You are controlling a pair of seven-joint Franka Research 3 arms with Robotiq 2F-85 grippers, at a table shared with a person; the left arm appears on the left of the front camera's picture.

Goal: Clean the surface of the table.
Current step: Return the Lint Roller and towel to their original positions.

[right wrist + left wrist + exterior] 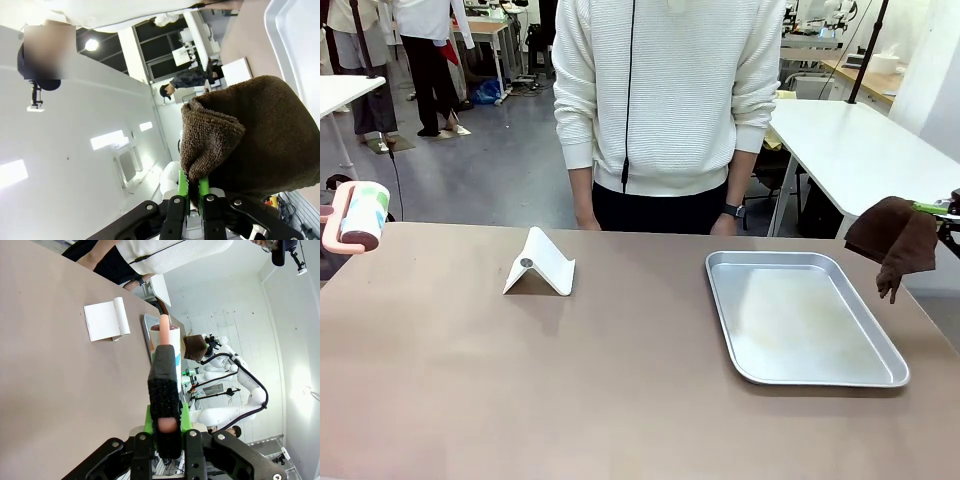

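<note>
The greyish-brown matte worktop (520, 380) is seen spread across the foreground, bearing a white stand (540, 264) and a silver tray (880, 378). At its left edge a lint roller (363, 215) is being gripped by the left pincer (167, 427); at its right a brown cloth (894, 238) is being pinched by the right pincer (194, 192), whose body is cut off in the front view.

From my station, the front view is bright and evenly lit, sharp throughout; the table (470, 400) shows only soft shadows, and the metal tray (798, 318) carries a dull sheen. My left wrist view bends strongly at its edges. My right wrist view shows glowing ceiling lights (106, 141) and near-focus blur on the brown cloth (250, 135).
</note>
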